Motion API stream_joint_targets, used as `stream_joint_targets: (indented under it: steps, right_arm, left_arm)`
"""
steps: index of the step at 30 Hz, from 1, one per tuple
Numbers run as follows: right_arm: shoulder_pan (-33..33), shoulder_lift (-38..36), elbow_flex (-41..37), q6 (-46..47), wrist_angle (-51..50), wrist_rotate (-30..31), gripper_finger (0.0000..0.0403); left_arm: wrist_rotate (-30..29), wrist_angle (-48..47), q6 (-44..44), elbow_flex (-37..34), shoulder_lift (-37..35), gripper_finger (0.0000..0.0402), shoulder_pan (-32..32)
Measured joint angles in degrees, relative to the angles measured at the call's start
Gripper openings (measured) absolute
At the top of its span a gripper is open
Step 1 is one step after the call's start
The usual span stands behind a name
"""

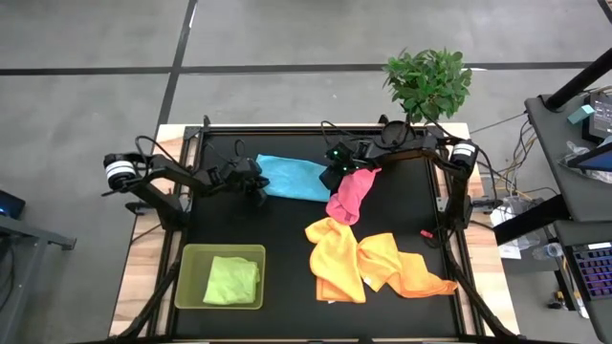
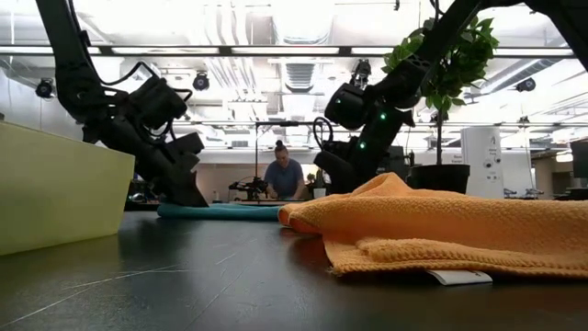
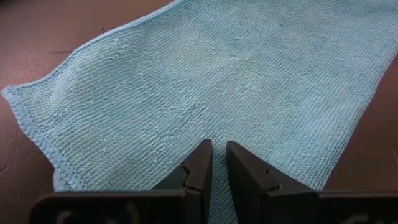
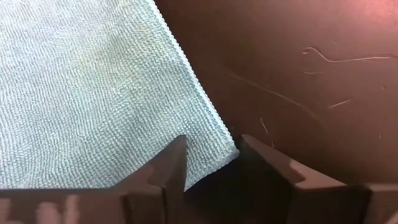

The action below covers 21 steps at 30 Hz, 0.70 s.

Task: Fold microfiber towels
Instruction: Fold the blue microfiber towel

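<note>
Left pincer (image 3: 214,163) nearly closed, nipping the light blue towel (image 1: 292,177) at its edge; right pincer (image 4: 211,158) open astride the opposite corner. Towel flat near bench's far edge, centre. Soft, light, limp, likely to sag: best taken at corners.

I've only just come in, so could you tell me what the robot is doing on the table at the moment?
Both arms are working on the light blue towel, which lies flat at the back of the table. The left gripper is nearly shut on its left edge, while the right gripper stands open around its right corner. A pink towel, yellow towel and orange towel lie crumpled to the right; a lime green towel sits in the green tray.
</note>
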Motion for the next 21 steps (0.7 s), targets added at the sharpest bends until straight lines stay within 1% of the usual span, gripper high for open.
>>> stream_joint_targets:
  steps: [3, 8, 10, 14, 21]
  right_arm:
    - [0.0, 0.0, -0.04, -0.39, 0.16, -0.1, 0.0103]
    - [0.4, 0.0, 0.85, -2.0, 1.05, -0.46, 0.0021]
    - [1.25, -0.16, 2.28, -3.32, 1.12, -0.87, 0.0015]
    - [4.99, -0.44, 5.63, -6.54, 2.39, -4.2, 0.001]
    - [13.99, -0.31, 8.05, -13.07, 5.72, -4.22, 0.0009]
  left_arm:
    - [-0.04, 0.01, 0.0, 0.0, 0.0, 0.0033, 0.0]
    - [-0.07, 0.02, 0.02, 0.0, 0.0, 0.0033, 0.0]
    - [-0.07, 0.02, 0.02, 0.0, 0.02, 0.0033, 0.0]
    - [-0.11, 0.02, 0.02, -0.02, 0.02, 0.0033, 0.0]
    - [-0.14, 0.02, 0.02, -0.02, 0.04, 0.0033, -0.02]
